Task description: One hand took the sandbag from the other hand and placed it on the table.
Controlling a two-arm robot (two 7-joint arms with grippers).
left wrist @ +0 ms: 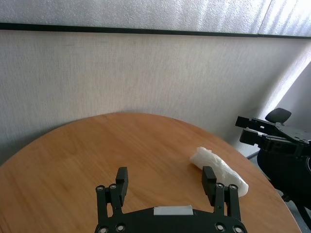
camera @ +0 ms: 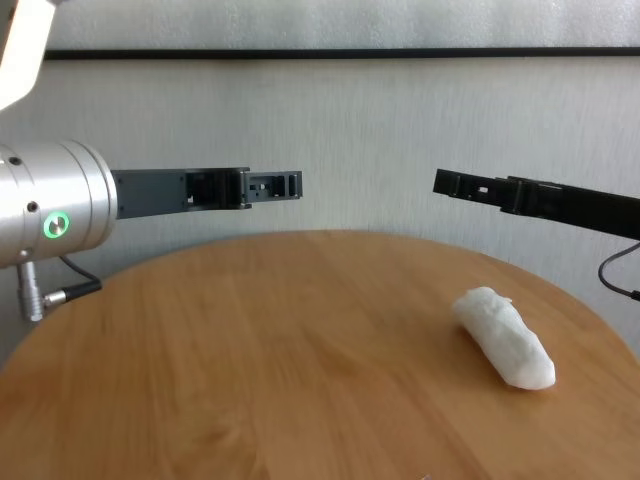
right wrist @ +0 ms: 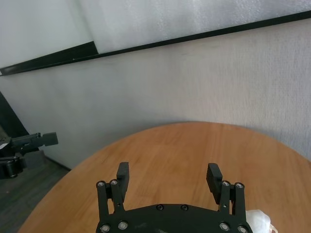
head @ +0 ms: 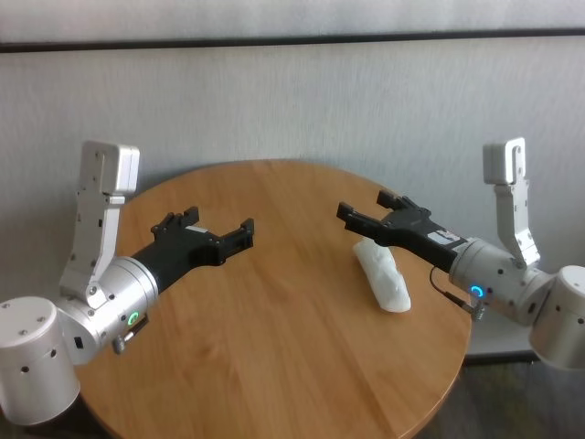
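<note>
The white lumpy sandbag (head: 383,275) lies on the round wooden table (head: 274,338) at its right side, free of both grippers. It also shows in the chest view (camera: 503,336), the left wrist view (left wrist: 219,170) and, as a corner, the right wrist view (right wrist: 259,221). My right gripper (head: 366,208), with the blue ring light, hovers open and empty well above the sandbag's far end. My left gripper (head: 217,226), with the green ring light, is open and empty above the table's left half, well apart from the sandbag.
A grey wall (head: 292,101) rises close behind the table. The table's edge (head: 448,366) curves near the sandbag on the right. The right gripper shows far off in the left wrist view (left wrist: 255,130).
</note>
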